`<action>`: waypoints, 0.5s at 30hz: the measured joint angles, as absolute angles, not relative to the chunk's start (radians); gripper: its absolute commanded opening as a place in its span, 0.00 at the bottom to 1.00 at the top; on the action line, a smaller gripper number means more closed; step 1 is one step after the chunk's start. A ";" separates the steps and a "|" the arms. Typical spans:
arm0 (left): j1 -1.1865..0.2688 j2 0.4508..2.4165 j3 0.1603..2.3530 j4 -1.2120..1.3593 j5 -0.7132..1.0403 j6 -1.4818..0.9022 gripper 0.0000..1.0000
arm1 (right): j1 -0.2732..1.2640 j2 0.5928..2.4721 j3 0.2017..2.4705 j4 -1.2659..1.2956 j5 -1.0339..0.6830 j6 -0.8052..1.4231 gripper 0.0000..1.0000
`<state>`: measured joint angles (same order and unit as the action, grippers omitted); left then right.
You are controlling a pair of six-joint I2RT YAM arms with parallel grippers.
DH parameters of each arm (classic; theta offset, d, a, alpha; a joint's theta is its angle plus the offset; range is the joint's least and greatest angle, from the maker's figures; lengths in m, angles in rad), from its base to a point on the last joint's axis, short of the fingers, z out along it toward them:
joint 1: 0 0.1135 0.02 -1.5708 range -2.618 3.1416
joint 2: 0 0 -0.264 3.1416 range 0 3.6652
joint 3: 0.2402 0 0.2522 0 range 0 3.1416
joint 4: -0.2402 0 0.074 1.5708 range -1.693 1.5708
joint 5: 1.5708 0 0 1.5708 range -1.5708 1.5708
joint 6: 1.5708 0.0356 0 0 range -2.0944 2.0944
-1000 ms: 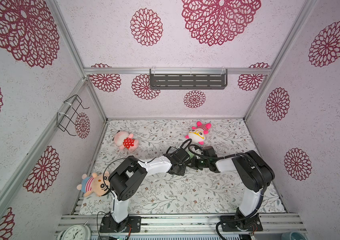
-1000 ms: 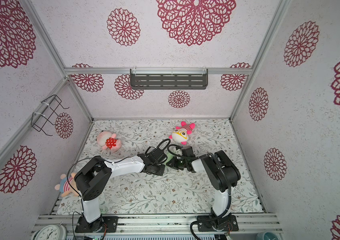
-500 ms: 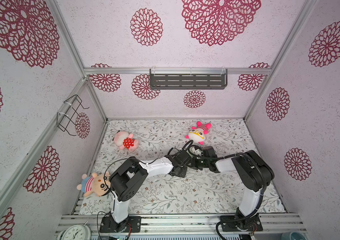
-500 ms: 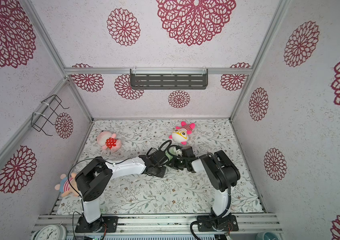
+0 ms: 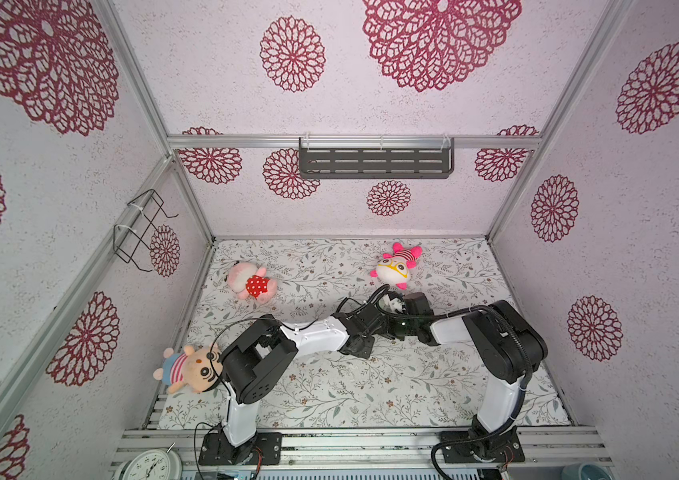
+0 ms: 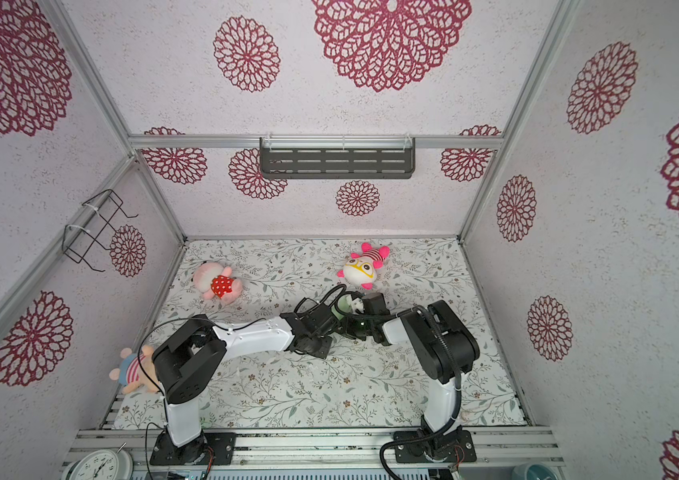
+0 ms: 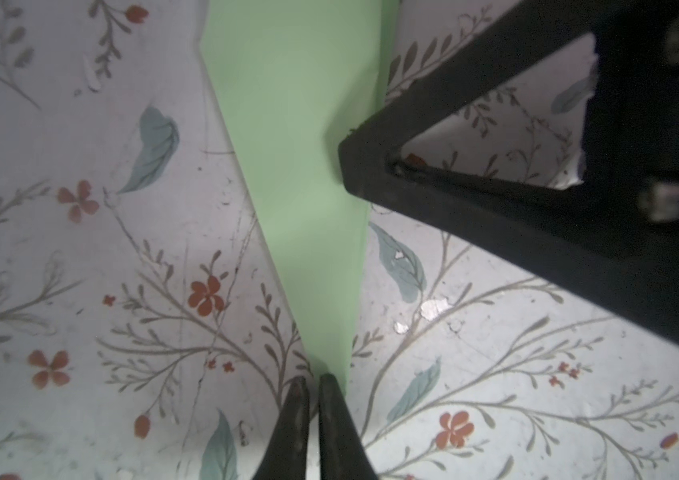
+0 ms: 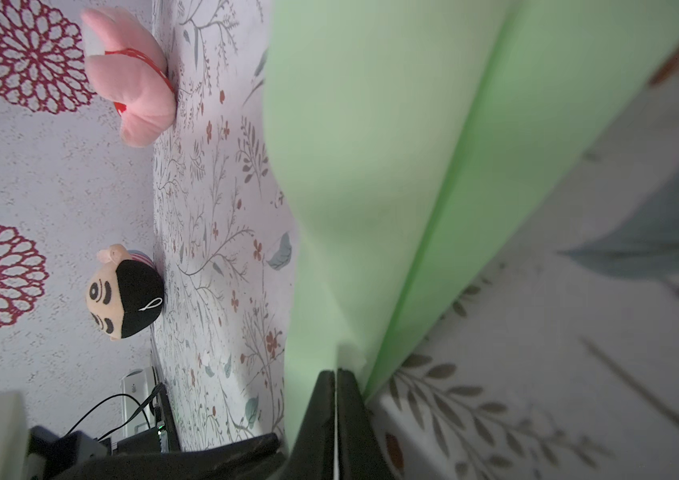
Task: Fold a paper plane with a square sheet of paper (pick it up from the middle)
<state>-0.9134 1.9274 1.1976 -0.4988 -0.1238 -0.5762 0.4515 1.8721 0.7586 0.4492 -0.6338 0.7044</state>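
In both top views the two arms meet just right of the middle of the table [image 5: 329, 395], on the near side of the plush toy with yellow glasses [image 5: 396, 268]. The left gripper [image 5: 383, 322] and right gripper [image 5: 402, 328] are tip to tip. They cover the paper plane [image 6: 341, 309] except for a pale green sliver.

In the left wrist view the paper lies as a narrow green dart on the floral cloth. It tapers to a point that runs into the left gripper's jaws, which are closed to a thin slit and appear to pinch that nose. One black finger of the right gripper touches the dart's edge further along.

In the right wrist view the right gripper's jaws are pressed together on the paper's edge. From there the sheet stands up as two layers with a sharp fold line between them.

Judging by the shape, the corner folds are done and the step in hand is the centre crease or the wings. The next move likely calls for both arms to act together, because thin paper held at two points buckles or tears if one pulls alone.
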 measured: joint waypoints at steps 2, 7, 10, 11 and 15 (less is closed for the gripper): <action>-0.918 1.927 1.198 -0.500 -0.126 -0.576 0.15 | 0.451 1.872 0.759 0.451 -0.633 0.708 0.09; -0.925 1.927 1.195 -0.498 -0.132 -0.577 0.17 | 0.451 1.874 0.759 0.452 -0.634 0.709 0.10; -0.927 1.927 1.194 -0.495 -0.133 -0.577 0.18 | 0.451 1.874 0.759 0.452 -0.634 0.709 0.09; -0.927 1.927 1.193 -0.494 -0.133 -0.577 0.18 | 0.451 1.874 0.759 0.453 -0.634 0.709 0.09; -0.928 1.910 1.171 -0.484 -0.132 -0.577 0.17 | 0.451 1.874 0.759 0.453 -0.634 0.710 0.09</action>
